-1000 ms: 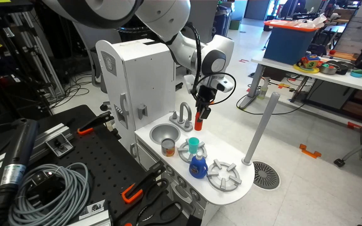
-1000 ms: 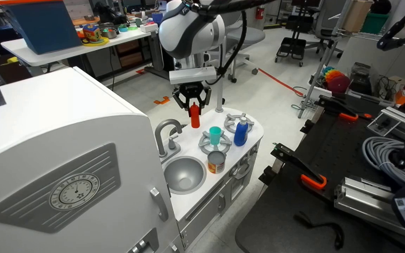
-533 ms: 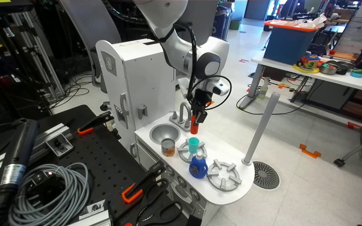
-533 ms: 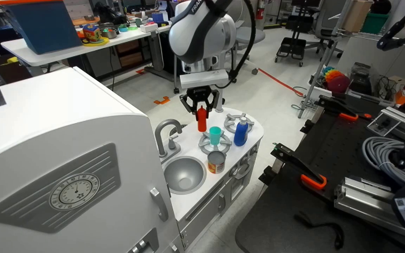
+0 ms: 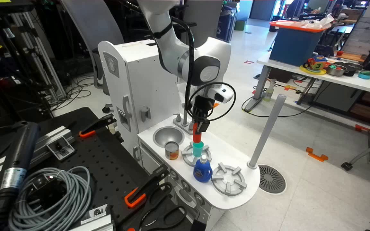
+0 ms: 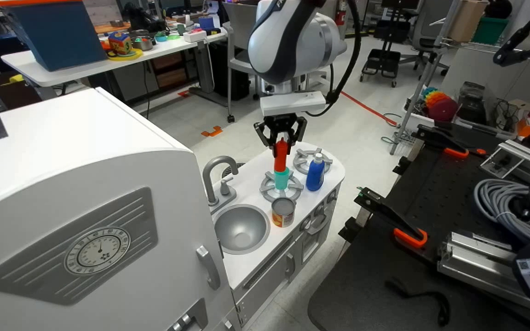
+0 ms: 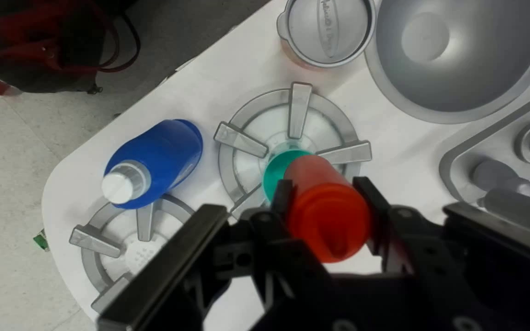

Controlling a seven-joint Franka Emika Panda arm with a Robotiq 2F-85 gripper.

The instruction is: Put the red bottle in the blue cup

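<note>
The red bottle is upright and held by my gripper, which is shut on its upper part with one finger on each side. The blue cup, teal in these views, stands on a grey burner ring. In both exterior views the bottle's lower end overlaps the cup's rim. In the wrist view the bottle leans across the right part of the cup's mouth. I cannot tell whether its lower end is inside the cup or just above it.
A blue detergent bottle stands beside the cup. A tin can and the sink basin are on the cup's other side. The faucet, a grey post and the tall white toy fridge rise around the counter.
The arm has carried the red bottle across, from behind the cup to its rim, with the grip kept shut. The cup and the other objects have not moved.
</note>
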